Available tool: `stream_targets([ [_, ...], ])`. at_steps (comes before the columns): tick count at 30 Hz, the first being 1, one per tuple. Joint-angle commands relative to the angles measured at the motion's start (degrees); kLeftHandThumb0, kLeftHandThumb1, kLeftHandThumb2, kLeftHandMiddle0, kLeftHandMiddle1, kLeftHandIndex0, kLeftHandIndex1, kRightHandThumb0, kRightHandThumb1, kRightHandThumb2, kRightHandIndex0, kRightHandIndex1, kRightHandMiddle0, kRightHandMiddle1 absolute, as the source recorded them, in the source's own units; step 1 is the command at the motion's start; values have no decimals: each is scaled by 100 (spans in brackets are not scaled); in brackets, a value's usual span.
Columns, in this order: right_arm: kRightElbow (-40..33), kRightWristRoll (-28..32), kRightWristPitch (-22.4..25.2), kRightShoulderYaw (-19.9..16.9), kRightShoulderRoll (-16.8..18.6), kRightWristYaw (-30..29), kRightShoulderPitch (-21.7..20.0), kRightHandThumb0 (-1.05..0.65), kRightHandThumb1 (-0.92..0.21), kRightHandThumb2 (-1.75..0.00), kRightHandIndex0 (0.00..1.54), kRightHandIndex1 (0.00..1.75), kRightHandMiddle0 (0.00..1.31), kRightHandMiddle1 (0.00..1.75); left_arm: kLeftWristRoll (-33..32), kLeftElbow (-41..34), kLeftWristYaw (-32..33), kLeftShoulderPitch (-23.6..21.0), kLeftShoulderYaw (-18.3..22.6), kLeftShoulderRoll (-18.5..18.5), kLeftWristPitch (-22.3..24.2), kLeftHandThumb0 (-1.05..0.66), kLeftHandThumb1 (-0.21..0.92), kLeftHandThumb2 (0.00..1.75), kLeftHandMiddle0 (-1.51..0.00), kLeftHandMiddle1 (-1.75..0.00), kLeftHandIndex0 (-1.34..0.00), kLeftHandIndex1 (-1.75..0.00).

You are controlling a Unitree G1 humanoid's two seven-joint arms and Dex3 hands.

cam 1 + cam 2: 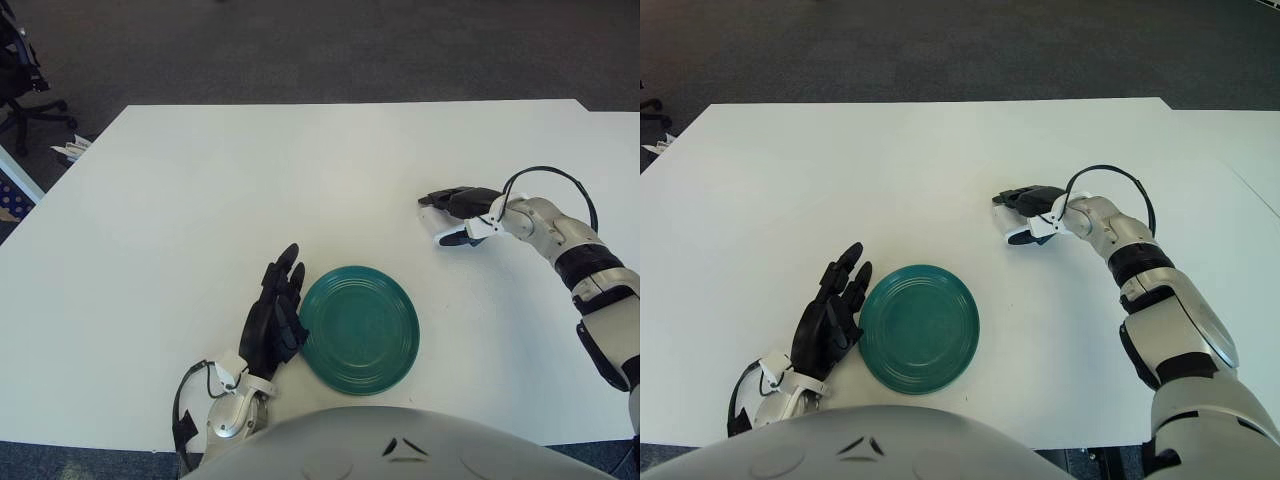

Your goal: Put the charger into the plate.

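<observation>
Dark carpet surrounds the white table [200, 200] where we work, with an office chair [15, 70] showing at the far left edge. On the near part of the table sits the green plate [358, 328], bare of anything. Our left hand [272, 320] shows just beside the plate's left rim, fingers straight and relaxed, holding nothing; we leave it idle.

Our right hand [462, 212] is out to the right, well apart from the plate and beyond it, low over the tabletop. Its dark fingers [1018, 197] reach out above while the thumb sits lower, and between them we see a small white object, which we take to be the charger [447, 228]. We cannot tell whether the fingers have closed onto it or only frame it.

We judge the step in hand to be securing the grasp. To do it well, we should bring thumb and fingers together squarely on opposite faces of the charger, so a smooth little block does not squirt out sideways. We should confirm it lifts cleanly off the table before swinging inward. Then we carry it low towards the plate's centre and release only once it is above the ridged well, not the rim, so it cannot slide off.
</observation>
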Motion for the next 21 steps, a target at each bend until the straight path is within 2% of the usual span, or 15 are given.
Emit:
stream_targets([
  [1,145,-129,-48,144,14,144,121,-103,-92,-62,19,1,0,34,48,-57,103,77,-40,15,122,-103,92,106,-22,0,0,-50],
  [5,127,-111,-90,125,15,-35,188,-101,-92,-60,28,3,0,45,6,-95,103,89,-59,17,135,-103,92,106,-22,-1,0,-50],
  [6,114,-98,-90,105,19,-115,222,-98,-92,-57,33,8,0,56,-15,-104,100,94,-65,16,146,-103,92,106,-22,-1,0,-50],
  [7,105,-68,-82,73,27,-194,261,-94,-92,-51,33,29,0,75,-34,-110,99,99,-69,13,156,-104,92,106,-22,-1,0,-50],
  [9,105,-3,-82,14,46,-338,328,-82,-92,-40,33,106,0,121,-60,-111,103,102,-70,8,173,-104,92,106,-22,0,0,-49],
  [10,109,27,-86,-14,56,-408,360,-77,-91,-35,37,130,1,137,-71,-109,107,103,-69,5,181,-104,92,106,-22,0,0,-49],
  [11,114,59,-115,-50,65,-514,394,-75,-90,-33,38,139,1,143,-82,-109,113,103,-67,0,190,-104,92,106,-22,0,0,-49],
  [12,119,77,-137,-73,72,-587,416,-71,-88,-30,43,152,7,155,-90,-109,118,104,-65,-3,197,-104,92,106,-22,-1,0,-50],
  [14,127,43,-167,-90,96,-825,444,-65,-87,-27,49,163,16,164,-103,-100,131,89,-45,-12,205,-104,92,105,-23,-1,0,-50],
  [15,128,20,-167,-87,104,-916,454,-56,-78,-46,54,167,27,164,-106,-99,135,86,-40,-14,207,-104,92,105,-23,-1,0,-50],
  [18,124,-24,-147,-85,117,-1162,486,-46,-63,-78,60,172,41,166,-123,-116,142,95,-37,-17,218,-104,92,105,-23,-1,0,-51],
  [21,129,-91,-92,-70,157,-1453,524,-43,-55,-95,66,174,45,170,-152,-110,140,86,-17,-19,231,-104,92,105,-22,0,0,-50],
])
